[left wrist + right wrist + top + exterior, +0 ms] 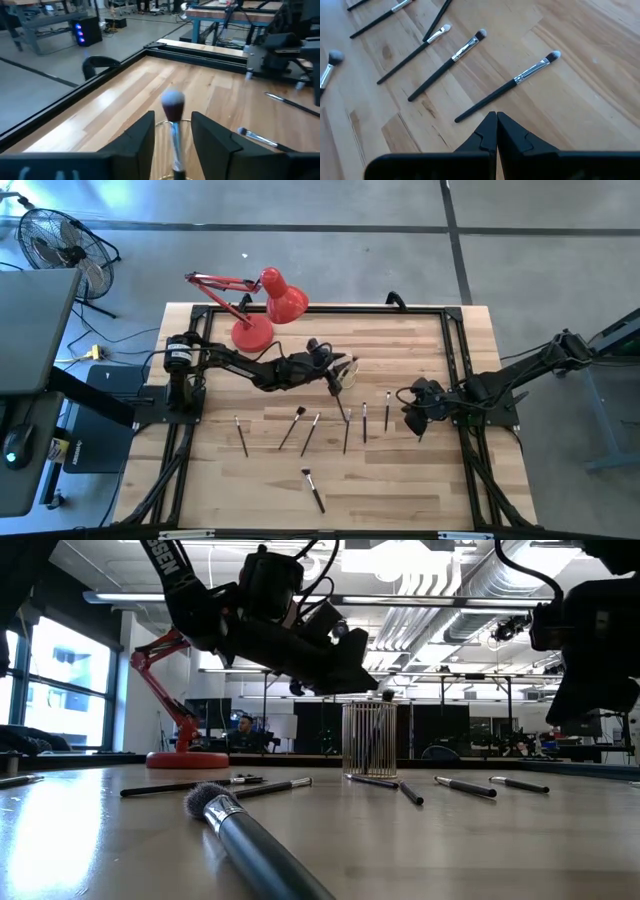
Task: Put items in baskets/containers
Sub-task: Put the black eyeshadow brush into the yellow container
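Big wooden table [430, 480] fills most of the high view, with a red desk lamp [262, 308] sitting near its upper left. The left arm stretches from the left edge toward the middle, and the left gripper [335, 370] hangs right over the little wire cup [347, 372], just above centre in that view. In the left wrist view its two fingers are spread, with a brush [173, 131] standing upright between them, fluffy tip up; whether the fingers actually touch it I can't tell. In the low view the cup [369, 738] stands mid-frame on the tabletop.

The right arm comes in from the right edge and the right gripper [419, 420] sits low over the table at centre right, fingers pressed together with nothing between them.

The other brushes lie flat in a loose row [345, 428] across the middle of the high view, below the cup, and one thicker brush [312, 489] lies alone at lower centre.
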Robot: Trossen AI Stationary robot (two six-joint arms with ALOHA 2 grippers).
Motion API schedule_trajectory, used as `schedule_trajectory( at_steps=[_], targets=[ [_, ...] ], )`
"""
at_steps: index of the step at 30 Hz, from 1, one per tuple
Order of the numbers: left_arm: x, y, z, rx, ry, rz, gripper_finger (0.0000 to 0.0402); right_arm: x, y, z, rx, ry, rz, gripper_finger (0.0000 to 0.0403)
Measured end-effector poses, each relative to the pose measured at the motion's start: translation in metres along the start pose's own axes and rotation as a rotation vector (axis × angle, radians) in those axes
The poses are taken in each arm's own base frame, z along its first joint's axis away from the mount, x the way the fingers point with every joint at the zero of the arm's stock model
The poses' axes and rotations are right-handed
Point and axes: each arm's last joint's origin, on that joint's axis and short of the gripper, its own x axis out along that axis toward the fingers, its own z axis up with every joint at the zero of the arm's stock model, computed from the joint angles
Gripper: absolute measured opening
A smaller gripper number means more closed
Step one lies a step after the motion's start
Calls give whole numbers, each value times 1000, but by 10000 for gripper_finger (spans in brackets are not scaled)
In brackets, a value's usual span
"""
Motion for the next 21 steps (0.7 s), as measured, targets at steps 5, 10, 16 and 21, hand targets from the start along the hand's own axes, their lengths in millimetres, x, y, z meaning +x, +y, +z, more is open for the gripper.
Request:
schedule_trajectory(
  at_steps=[5,10,16,21],
  targets=[
    [4,-2,8,7,-17,-2,147,0,0,1,20,-21,-12,0],
    [6,-6,25,77,-49,-7,150,0,-1,1,21,-32,-18,0],
    [-9,-21,64,143,4,-45,150,0,-1,1,20,-51,-28,0],
    [-25,-41,94,179,100,-90,150,0,-1,2,-13,-76,-42,0]
  ],
)
